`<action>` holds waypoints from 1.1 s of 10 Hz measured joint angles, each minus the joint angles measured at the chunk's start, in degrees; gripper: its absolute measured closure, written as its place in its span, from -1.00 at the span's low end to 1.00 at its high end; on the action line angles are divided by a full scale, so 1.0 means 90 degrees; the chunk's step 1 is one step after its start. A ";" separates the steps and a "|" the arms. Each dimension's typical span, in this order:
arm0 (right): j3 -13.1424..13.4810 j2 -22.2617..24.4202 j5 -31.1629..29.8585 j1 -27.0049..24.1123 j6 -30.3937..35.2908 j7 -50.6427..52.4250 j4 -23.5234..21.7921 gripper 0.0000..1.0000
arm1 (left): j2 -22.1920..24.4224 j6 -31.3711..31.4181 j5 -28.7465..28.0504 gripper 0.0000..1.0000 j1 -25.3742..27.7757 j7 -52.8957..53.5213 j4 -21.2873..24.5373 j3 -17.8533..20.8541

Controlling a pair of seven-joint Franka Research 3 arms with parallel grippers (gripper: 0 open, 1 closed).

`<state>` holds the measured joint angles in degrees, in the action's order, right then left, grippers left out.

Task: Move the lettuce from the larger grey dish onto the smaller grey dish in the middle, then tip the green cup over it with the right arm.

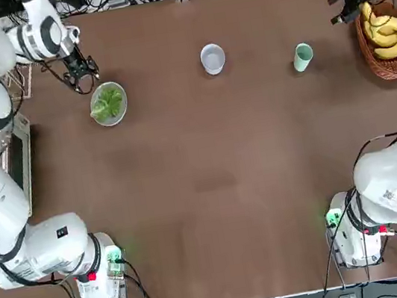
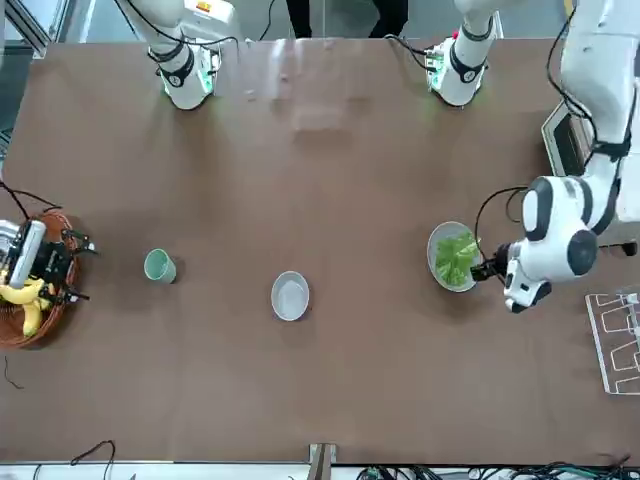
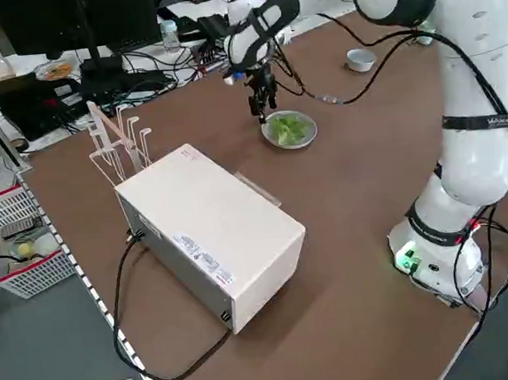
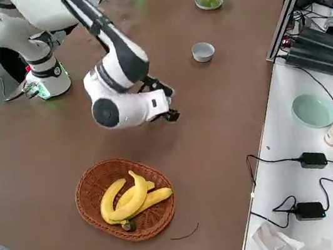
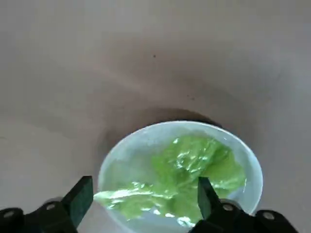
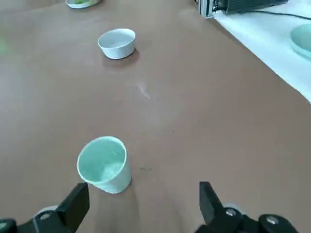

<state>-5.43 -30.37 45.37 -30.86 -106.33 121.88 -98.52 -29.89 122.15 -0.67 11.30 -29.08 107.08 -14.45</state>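
While the left claw (image 5: 141, 206) is held wide open and empty just above the near edge of the larger grey dish (image 1: 122, 108), the lettuce (image 1: 107, 103) is seen lying loose on that dish, between and just beyond the fingertips. A grip taken this close to the rim could catch the dish as well, so that it is dragged or tilted; thin crinkly leaves could also be pinched only in part and left behind. The smaller grey dish (image 1: 212, 58) is set well apart at mid-table, so a weak hold could be lost on the way. The right claw (image 6: 141, 208) is spread empty near the green cup (image 6: 103, 165), beside a basket of bananas (image 1: 390, 34), which could be knocked.
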 joint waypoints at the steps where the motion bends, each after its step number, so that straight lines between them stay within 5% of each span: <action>1: -0.0368 -0.0259 0.0034 -0.0421 -0.0011 0.0355 -0.0021 -1.00 | -0.0086 0.0140 0.0000 -0.90 -0.0137 -0.0323 0.0096 -0.0001; 4: -0.0703 -0.0800 0.0078 -0.0875 -0.0049 0.0954 -0.0008 -1.00 | -0.0114 0.0283 0.0000 -0.76 -0.0287 -0.0662 0.0279 0.0002; 7: -0.0776 -0.1279 0.0105 -0.0874 -0.0263 0.1265 0.0005 -1.00 | -0.0111 0.0283 -0.0013 -0.06 -0.0240 -0.0662 0.0356 0.0017; 9: -0.0809 -0.1568 0.0127 -0.0873 -0.0287 0.1543 0.0011 -1.00 | -0.0108 0.0283 -0.0211 0.00 -0.0260 -0.0662 0.0513 0.0006; 11: -0.0938 -0.1719 0.0151 -0.0873 -0.0188 0.1778 0.0006 -1.00 | -0.0091 0.0284 -0.0291 0.59 -0.0260 -0.0662 0.0560 0.0001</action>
<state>-13.88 -45.84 46.72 -38.72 -108.02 137.88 -98.46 -30.72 124.70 -3.29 8.95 -35.05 112.12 -14.44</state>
